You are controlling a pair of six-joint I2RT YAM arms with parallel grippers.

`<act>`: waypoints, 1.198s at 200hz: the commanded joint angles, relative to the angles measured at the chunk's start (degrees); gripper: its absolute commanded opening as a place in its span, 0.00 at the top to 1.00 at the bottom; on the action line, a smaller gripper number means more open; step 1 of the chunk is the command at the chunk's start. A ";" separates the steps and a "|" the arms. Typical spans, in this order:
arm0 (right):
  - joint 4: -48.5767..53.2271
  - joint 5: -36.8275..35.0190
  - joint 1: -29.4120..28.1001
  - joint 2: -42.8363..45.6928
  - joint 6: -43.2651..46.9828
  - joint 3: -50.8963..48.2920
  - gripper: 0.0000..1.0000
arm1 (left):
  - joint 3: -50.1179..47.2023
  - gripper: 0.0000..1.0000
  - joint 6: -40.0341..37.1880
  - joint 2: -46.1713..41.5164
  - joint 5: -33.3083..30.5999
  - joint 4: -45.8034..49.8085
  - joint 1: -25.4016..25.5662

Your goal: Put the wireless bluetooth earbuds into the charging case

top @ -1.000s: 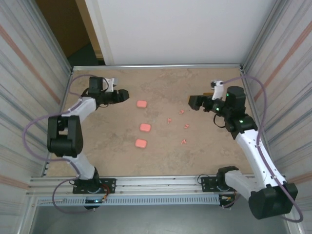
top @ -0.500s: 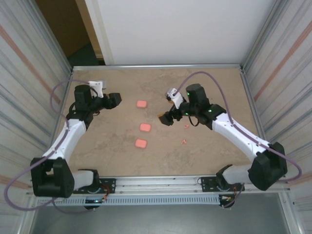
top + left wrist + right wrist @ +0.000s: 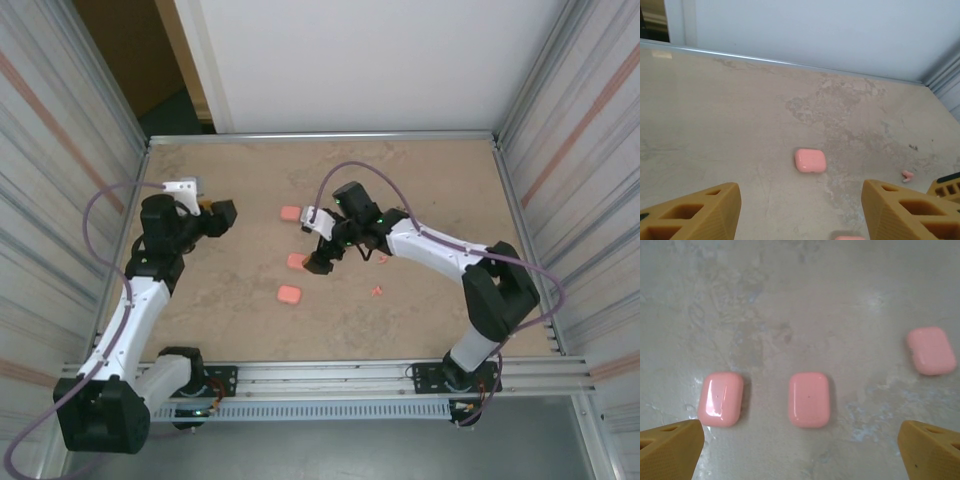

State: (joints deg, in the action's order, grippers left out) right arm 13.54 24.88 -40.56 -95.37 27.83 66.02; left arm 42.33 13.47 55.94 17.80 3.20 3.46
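The right gripper [image 3: 800,432] is hanging spread wide and gripping nothing, its ribbed amber fingers [image 3: 670,447] showing at the bottom corners of its wrist view. Just ahead of it three cases [image 3: 809,399] are lying flat on the table [image 3: 790,300]: one centred between the fingers, one just beyond one fingertip, and one farther out toward the other. They are rounded squares of glossy salmon-pink plastic. All three are lying shut, so what is inside cannot be told. The table is showing a mottled beige, stone-like surface with a faint sheen. Behind this gripper, under and beside its forearm, the earbuds [image 3: 376,291] are lying loose on the bare table as tiny pink stemmed pieces, apart from the cases. The white forearm is crossing above that patch. The left gripper [image 3: 800,187] is hanging partly open and empty, well off from the row. One case is lying out ahead between its fingers, and one earbud is lying just past one fingertip. A metal rail [image 3: 790,62] and a pale wall [image 3: 815,30] are closing the table's far edge.
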 commanded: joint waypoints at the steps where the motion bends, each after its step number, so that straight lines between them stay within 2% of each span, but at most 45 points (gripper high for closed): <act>1: 0.01 -0.01 -0.22 -2.78 4.94 1.46 0.03 | -1.06 0.35 -0.66 -1.36 -1.90 -0.21 -0.30; 105: 2.71 -2.31 -2.06 -14.03 10.07 6.41 0.17 | -1.13 0.35 -1.43 0.89 -2.51 -1.97 -0.34; 239: 4.66 -5.34 -3.61 -21.64 10.67 11.05 0.31 | -0.18 0.35 -1.96 2.51 -2.45 -2.49 -0.30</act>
State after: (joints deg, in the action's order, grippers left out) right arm 16.60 20.40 -43.42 -115.33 36.97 75.40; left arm 41.43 12.67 58.30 16.16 2.68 3.46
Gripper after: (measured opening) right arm 0.707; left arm 0.654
